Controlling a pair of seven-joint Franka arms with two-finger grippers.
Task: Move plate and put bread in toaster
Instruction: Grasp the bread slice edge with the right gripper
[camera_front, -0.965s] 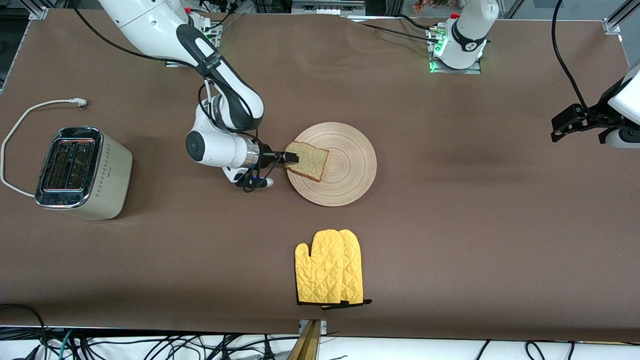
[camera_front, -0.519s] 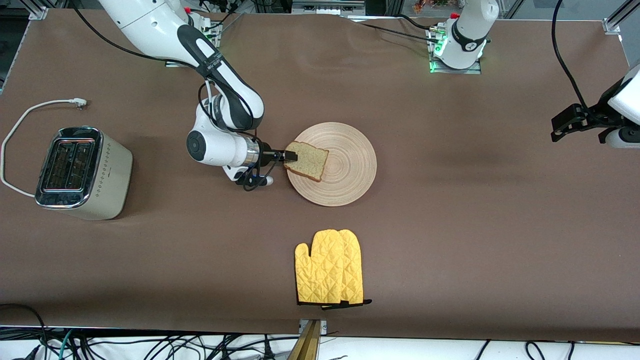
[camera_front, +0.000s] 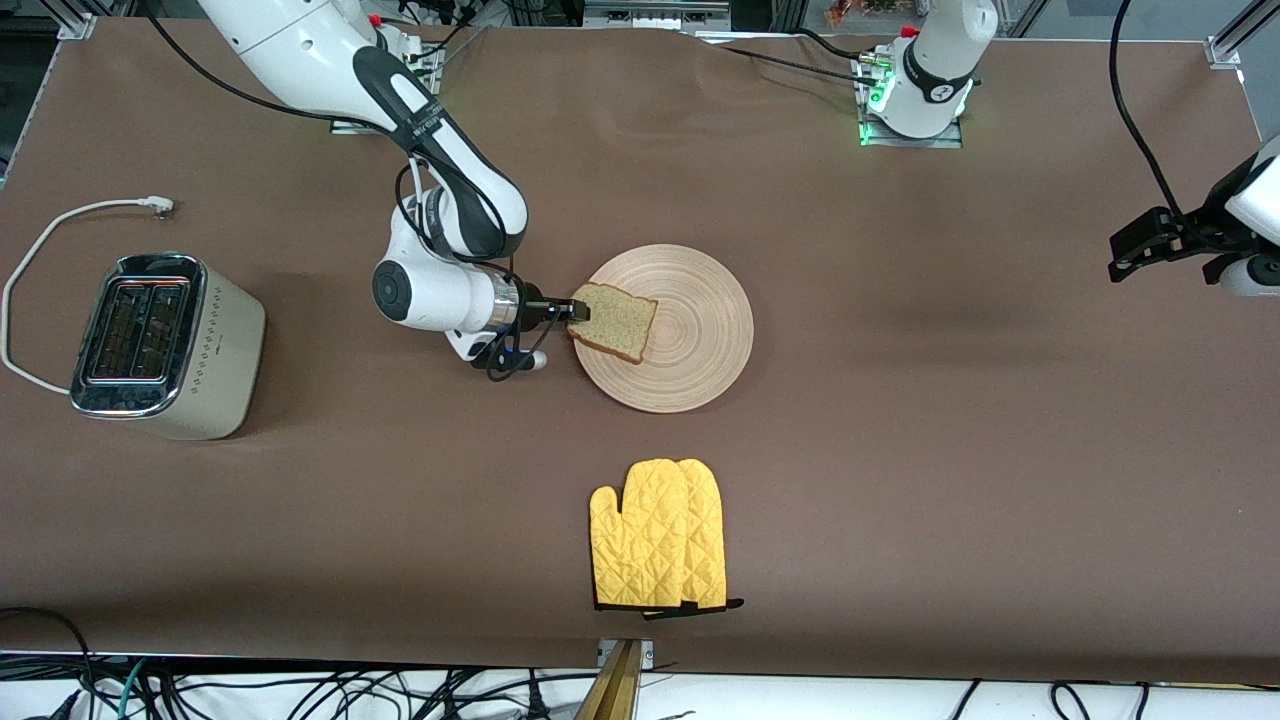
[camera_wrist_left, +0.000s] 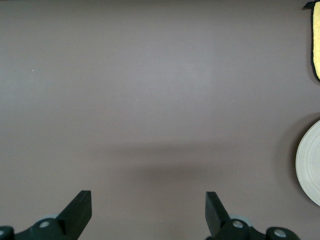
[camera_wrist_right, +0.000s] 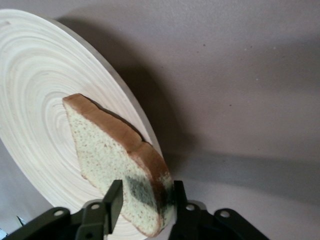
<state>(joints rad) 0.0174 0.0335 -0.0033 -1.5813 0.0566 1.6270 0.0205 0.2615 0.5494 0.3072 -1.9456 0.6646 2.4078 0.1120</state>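
The beige wooden plate (camera_front: 690, 340) lies at mid-table. The bread (camera_front: 618, 322) rests on the plate's edge toward the right arm's end, and it lies flat. My right gripper (camera_front: 580, 313) lies level at that edge, closing on the bread's crust end. In the right wrist view the fingers (camera_wrist_right: 114, 200) stand on either side of the bread (camera_wrist_right: 110, 150) over the plate (camera_wrist_right: 35, 90). The cream toaster (camera_front: 160, 345) stands at the right arm's end, with both slots empty. My left gripper (camera_front: 1130, 255) waits open over the left arm's end, and its wrist view (camera_wrist_left: 148, 200) shows bare table below.
A yellow oven mitt (camera_front: 660, 535) lies nearer the front camera than the plate. The toaster's white cord (camera_front: 60, 225) loops beside it. The left wrist view catches the plate's rim (camera_wrist_left: 310, 170) and the mitt's corner (camera_wrist_left: 316, 40).
My right gripper's tips have drawn back slightly along the bread toward the right arm's end. The bread and plate stay put. My left gripper has drifted slightly outward.
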